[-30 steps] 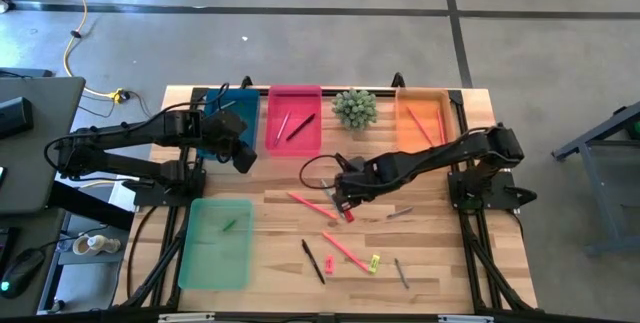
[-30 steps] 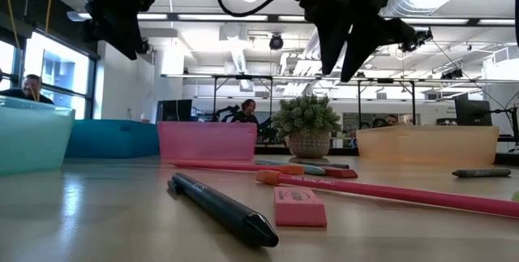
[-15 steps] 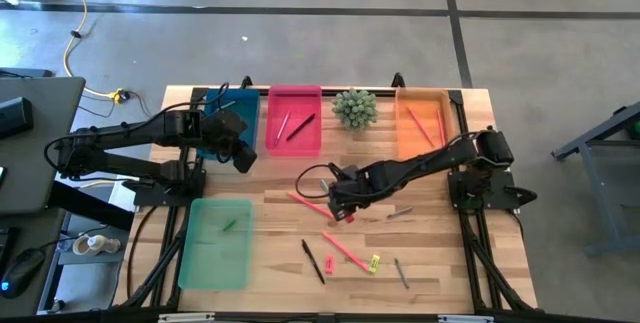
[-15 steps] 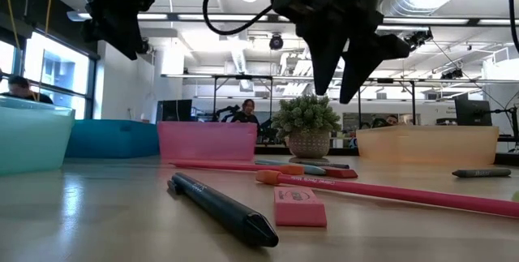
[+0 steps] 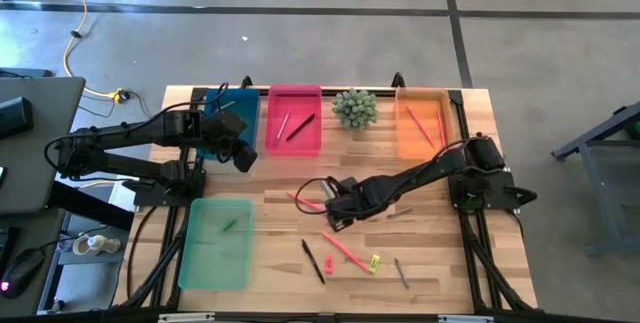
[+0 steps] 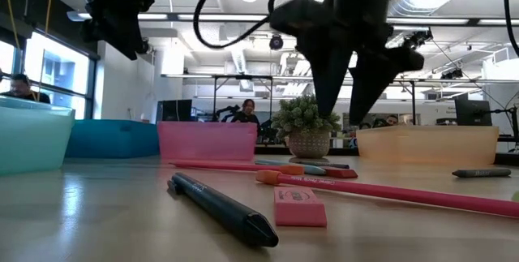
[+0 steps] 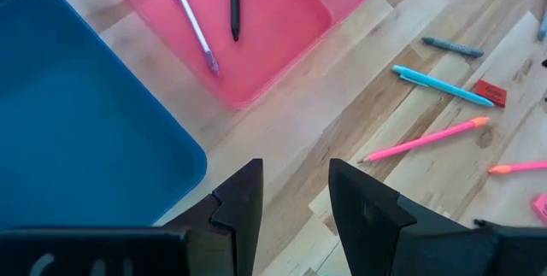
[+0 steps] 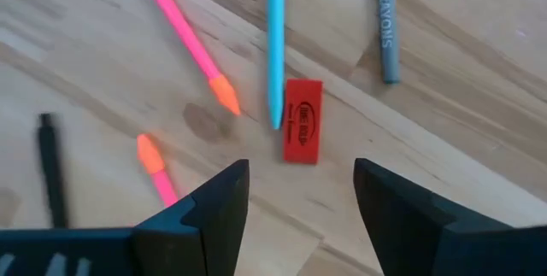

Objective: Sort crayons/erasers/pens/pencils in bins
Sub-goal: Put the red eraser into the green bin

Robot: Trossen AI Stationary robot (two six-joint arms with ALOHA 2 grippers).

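Note:
My right gripper (image 5: 340,213) hangs open above the table's middle, pointing down. A red eraser (image 8: 302,120) lies flat on the wood just ahead of its fingers, beside a teal pen (image 8: 275,45), untouched. A second red eraser (image 5: 329,262) and a yellow one (image 5: 374,261) lie nearer the front edge. The bins are teal-blue (image 5: 228,113), pink (image 5: 295,118), orange (image 5: 422,123) and pale green (image 5: 217,241). My left gripper (image 7: 295,208) waits open in the air near the teal-blue bin.
Pink pencils (image 8: 184,32), a grey crayon (image 8: 387,24) and a black pen (image 5: 313,260) lie loose around the right gripper. A small potted plant (image 5: 354,106) stands between the pink and orange bins. Two pens lie in the pink bin (image 7: 256,20).
My right gripper has come down toward the table and a little toward its near edge, over the red eraser, and its fingers have spread wider. The loose things on the table have stayed in place.

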